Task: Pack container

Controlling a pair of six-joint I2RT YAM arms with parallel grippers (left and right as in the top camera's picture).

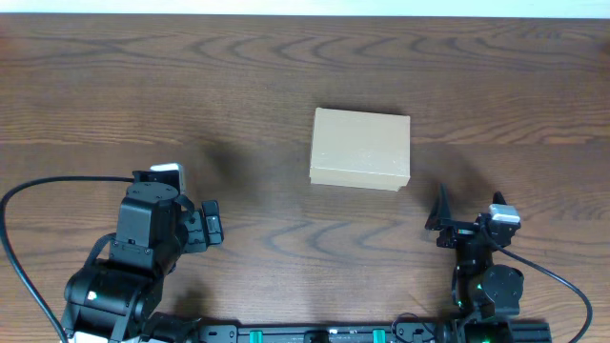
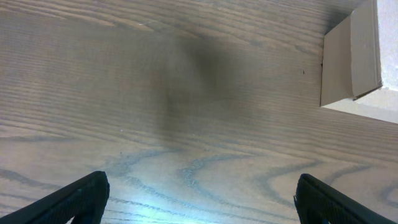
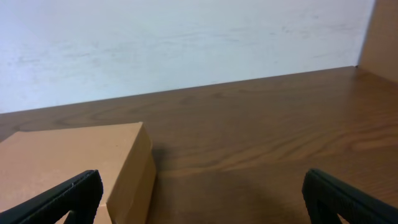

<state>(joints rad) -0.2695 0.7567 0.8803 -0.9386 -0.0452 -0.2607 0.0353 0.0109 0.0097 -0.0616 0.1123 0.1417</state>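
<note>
The tan cardboard container sits closed on the wooden table, right of centre. It also shows in the left wrist view at the upper right and in the right wrist view at the lower left. My left gripper is open and empty, left of and nearer than the box; its fingertips frame bare wood. My right gripper is open and empty, just near and right of the box's corner. No pens or tape are in view.
The brown wooden table fills the overhead view. A pale wall rises behind the far table edge, with a tan panel at the far right. Black cables trail from the grippers.
</note>
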